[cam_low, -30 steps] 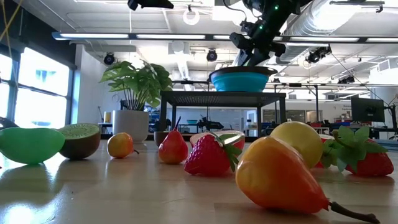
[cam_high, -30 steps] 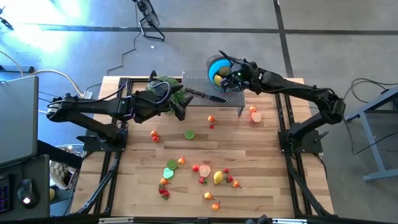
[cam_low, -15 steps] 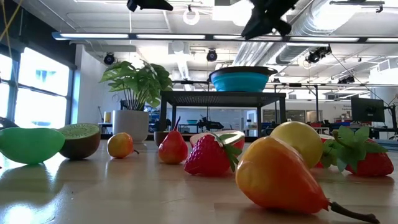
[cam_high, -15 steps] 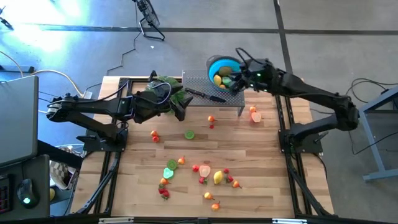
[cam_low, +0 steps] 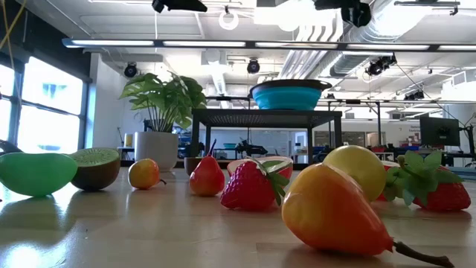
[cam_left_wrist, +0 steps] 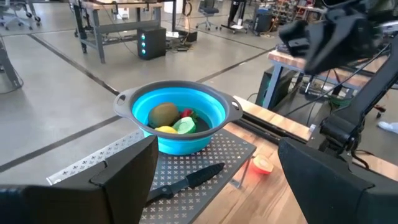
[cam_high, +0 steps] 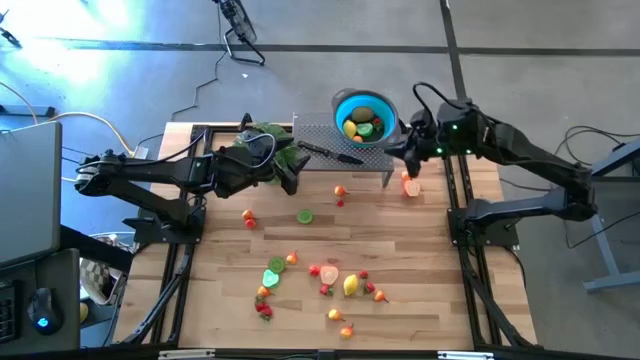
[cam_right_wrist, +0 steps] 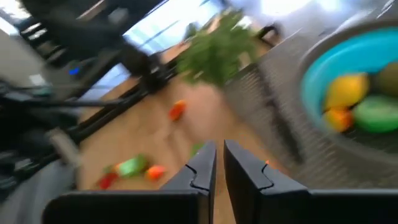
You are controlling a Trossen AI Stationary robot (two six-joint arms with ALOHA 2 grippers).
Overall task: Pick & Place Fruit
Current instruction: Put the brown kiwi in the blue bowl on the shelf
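Both jaws empty, left (cam_high: 290, 178) wide, right (cam_high: 408, 160) narrowed

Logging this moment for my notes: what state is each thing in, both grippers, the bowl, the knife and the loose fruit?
Right gripper: shut, empty, beside the perforated metal stand.
Left gripper: open, holding nothing, waiting near the leafy green plant.
Round blue bowl: upright on the stand, fruit inside.
Black-handled knife: lying flat on the stand.
Small toy fruits: scattered on the wooden table.

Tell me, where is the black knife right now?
In the high view the knife lies on the perforated metal stand at the table's far edge, just in front of the blue bowl and right of the leafy plant.
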